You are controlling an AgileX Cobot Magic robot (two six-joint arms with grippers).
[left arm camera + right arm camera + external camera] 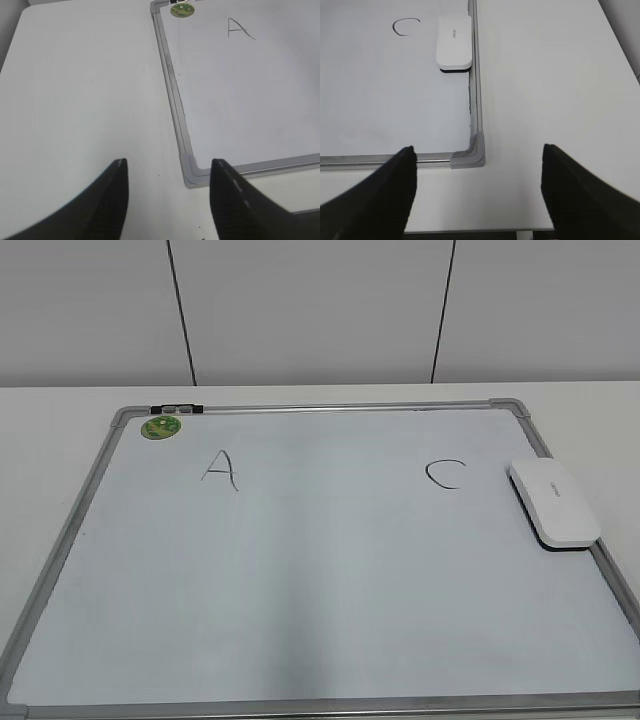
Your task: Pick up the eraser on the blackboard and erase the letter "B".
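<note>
Lying flat by the blackboard [70, 530] edge, eraser [553, 502] untouched; no "B" seen between "A" [220, 469] and "C" [445, 473]. Could rub "C" by mistake; left gripper [167, 200] and right gripper [477, 192] both spread wide, holding nothing.

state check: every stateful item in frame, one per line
eraser: lying flat on the board by its right frame, beside the C, not held
blackboard: flat on the table, A and C written, no B visible between them
letter A: intact
letter C: intact
green magnet: stuck at the top-left corner
left gripper: open, empty
right gripper: open, empty
</note>
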